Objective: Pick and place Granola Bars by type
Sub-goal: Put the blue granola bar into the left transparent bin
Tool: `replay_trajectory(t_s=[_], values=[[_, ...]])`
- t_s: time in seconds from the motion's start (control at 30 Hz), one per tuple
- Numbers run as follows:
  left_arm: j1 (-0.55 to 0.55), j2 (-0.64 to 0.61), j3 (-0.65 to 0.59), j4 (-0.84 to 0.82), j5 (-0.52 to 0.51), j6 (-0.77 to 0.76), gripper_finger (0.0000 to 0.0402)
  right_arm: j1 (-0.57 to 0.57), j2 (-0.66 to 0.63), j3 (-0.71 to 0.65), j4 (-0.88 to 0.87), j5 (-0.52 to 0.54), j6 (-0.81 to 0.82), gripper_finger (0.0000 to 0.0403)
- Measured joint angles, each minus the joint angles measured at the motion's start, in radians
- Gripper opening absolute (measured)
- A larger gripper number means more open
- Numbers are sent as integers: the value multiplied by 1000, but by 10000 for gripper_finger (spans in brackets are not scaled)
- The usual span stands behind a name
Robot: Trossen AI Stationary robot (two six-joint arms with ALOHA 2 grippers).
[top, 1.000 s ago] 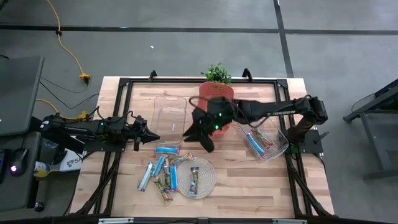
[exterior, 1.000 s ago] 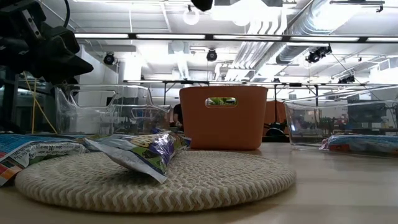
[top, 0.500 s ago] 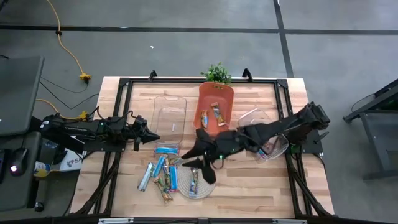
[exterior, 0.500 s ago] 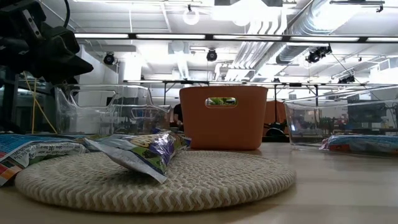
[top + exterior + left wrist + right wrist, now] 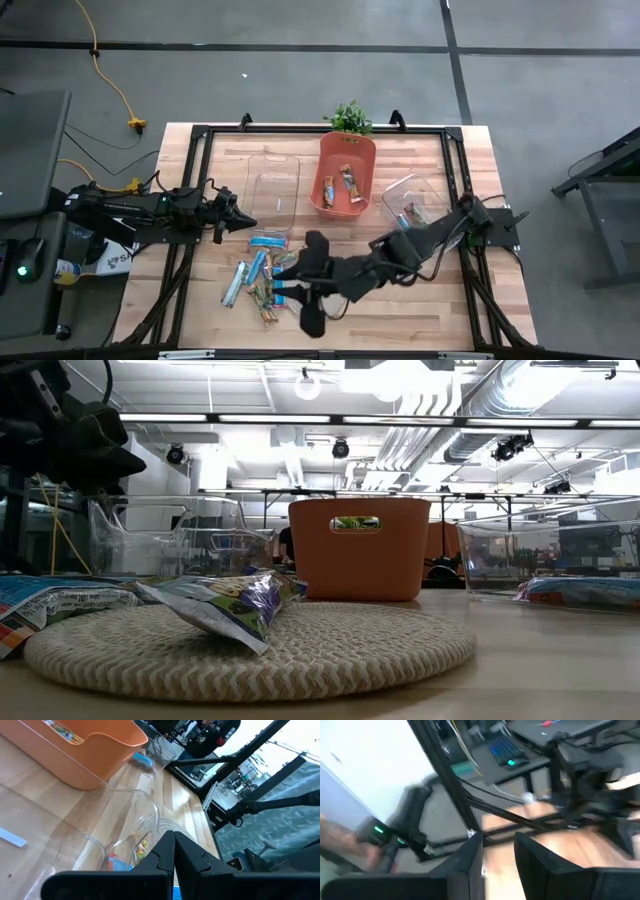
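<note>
A grey concrete floor [image 5: 300, 90] is crossed by a yellow cable [image 5: 110, 85]; white ceiling ducts [image 5: 520, 390] are lit overhead.

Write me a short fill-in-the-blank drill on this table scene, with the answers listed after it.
1. The container holding two granola bars, between the two clear bins, is coloured ____.
2. The green plant stands at the table's far edge, right behind the ____ container.
3. In the low view, one wrapped bar lies on the round woven ____.
4. The right gripper reaches over the table's ____ half, while the left gripper waits beside the clear bin.

Answers: orange; orange; mat; near
</note>
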Motion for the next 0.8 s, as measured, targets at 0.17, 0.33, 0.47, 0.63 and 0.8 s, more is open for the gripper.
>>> replay_trajectory(t_s=[0.17,0.33,0.47,0.63,0.8], values=[[0,0,0,0,3,-77,1,5,-1,-98,38,-67,238,76],[0,0,0,0,4,-183,1,6,-1,-190,19,-124,338,58],[0,0,0,-1,5,-333,1,5,-1,-276,16,-143,549,40],[0,0,0,-2,4,-449,1,4,-1,-420,13,-180,787,31],[0,0,0,0,21,-460,1,12,-1,-567,26,-218,911,31]])
